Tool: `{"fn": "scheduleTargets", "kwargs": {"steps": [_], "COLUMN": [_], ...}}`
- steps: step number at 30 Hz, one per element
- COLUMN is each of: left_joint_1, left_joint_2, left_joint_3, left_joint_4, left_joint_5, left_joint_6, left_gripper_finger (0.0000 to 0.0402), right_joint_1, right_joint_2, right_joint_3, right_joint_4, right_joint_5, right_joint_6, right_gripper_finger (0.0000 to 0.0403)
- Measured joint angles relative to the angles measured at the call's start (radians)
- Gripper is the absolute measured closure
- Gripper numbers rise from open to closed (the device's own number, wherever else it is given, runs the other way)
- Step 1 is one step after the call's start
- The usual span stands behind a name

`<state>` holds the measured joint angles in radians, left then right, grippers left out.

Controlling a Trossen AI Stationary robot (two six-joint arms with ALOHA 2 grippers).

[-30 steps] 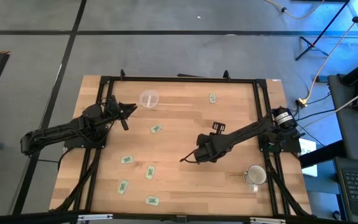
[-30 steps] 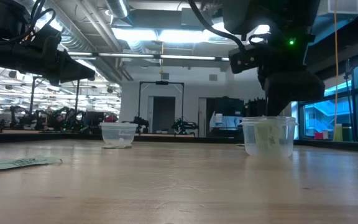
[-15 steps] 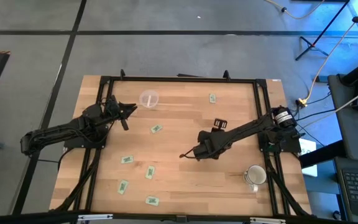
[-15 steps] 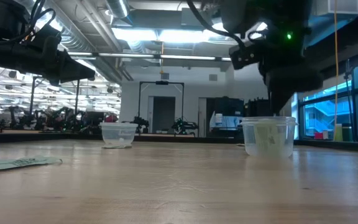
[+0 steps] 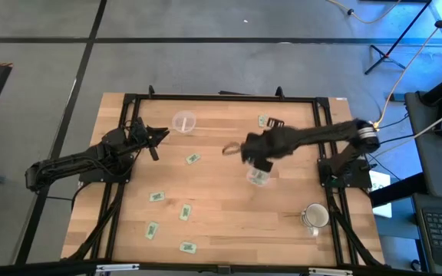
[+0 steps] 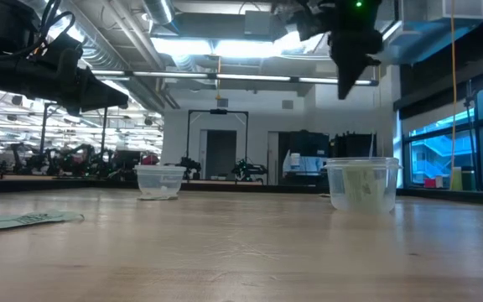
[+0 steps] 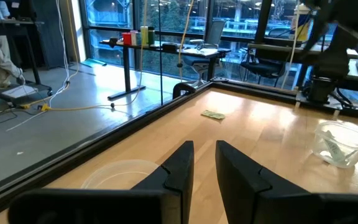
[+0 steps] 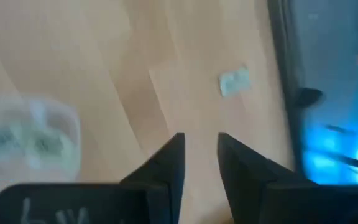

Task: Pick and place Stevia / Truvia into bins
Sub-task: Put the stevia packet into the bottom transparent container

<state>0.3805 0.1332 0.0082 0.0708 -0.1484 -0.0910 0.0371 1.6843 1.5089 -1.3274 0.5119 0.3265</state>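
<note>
The right arm reaches low across the far half of the desk [image 5: 221,199] from its base at the right edge, forearm nearly level, its right hand [image 5: 240,150] raised above the wood just beyond a clear cup [image 5: 257,176] that holds green packets. The wrist view shows its two dark fingers [image 8: 169,163] slightly parted with nothing between them, pointing down at bare wood, the filled cup to one side and a lone Stevia packet [image 8: 234,81] lying flat nearer the desk's black frame. The left arm waits bent along the left side, its left hand [image 5: 159,134] hovering just beside the second clear cup [image 5: 183,121] near the far edge, fingers [image 7: 182,165] a narrow gap apart and empty. Five more packets lie loose on the near left of the desk, one [image 5: 192,159] toward the middle. A whitish mug [image 5: 314,217] stands at the near right corner.
</note>
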Motion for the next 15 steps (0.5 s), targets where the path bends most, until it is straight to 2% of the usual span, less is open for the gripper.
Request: {"fn": "scheduleTargets", "kwargs": {"steps": [4,7,15], "left_joint_1": [0.0,0.0,0.0], "left_joint_2": [0.0,0.0,0.0], "left_joint_3": [0.0,0.0,0.0], "left_joint_4": [0.0,0.0,0.0], "left_joint_5": [0.0,0.0,0.0], "left_joint_6": [0.0,0.0,0.0], "left_gripper_finger": [0.0339,0.0339,0.0339], "right_joint_1": [-0.116,-0.178,-0.305], "right_joint_2": [-0.077,-0.103,-0.06], "right_joint_3": [-0.061,-0.099,-0.18], "right_joint_4": [0.185,0.267,0.386], "right_joint_5": [-0.016,-0.025,-0.272], "right_joint_6": [-0.07,-0.184,-0.416], "right_gripper_finger": [0.0305,0.0305,0.0305]}}
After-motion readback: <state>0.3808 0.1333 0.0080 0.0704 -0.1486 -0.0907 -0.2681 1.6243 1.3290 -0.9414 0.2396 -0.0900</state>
